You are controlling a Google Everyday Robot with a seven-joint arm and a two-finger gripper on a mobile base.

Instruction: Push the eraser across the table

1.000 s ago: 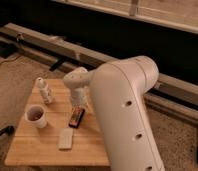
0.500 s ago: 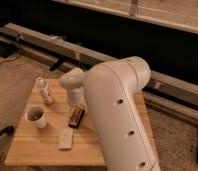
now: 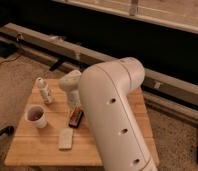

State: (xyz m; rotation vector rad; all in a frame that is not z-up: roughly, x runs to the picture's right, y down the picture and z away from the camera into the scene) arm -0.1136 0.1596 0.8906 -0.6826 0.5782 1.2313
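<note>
Small flat near-black rectangular eraser with red-orange marks (image 3: 76,118) lies near centre of light wooden butcher-block table (image 3: 39,152), between pale round cup (image 3: 36,116) and bulky white arm link (image 3: 117,115). White gripper (image 3: 74,104) hangs at eraser's far end, seemingly in contact; whether apart or together, cannot tell. Change over last second: arm link swings toward cup side, now hides less of tabletop's right side; eraser shifts only slightly that way. Judgement: push barely begun, most travel remains. Pale whitish rectangular block (image 3: 66,139) sits near eraser's near end, possible obstacle.
</note>
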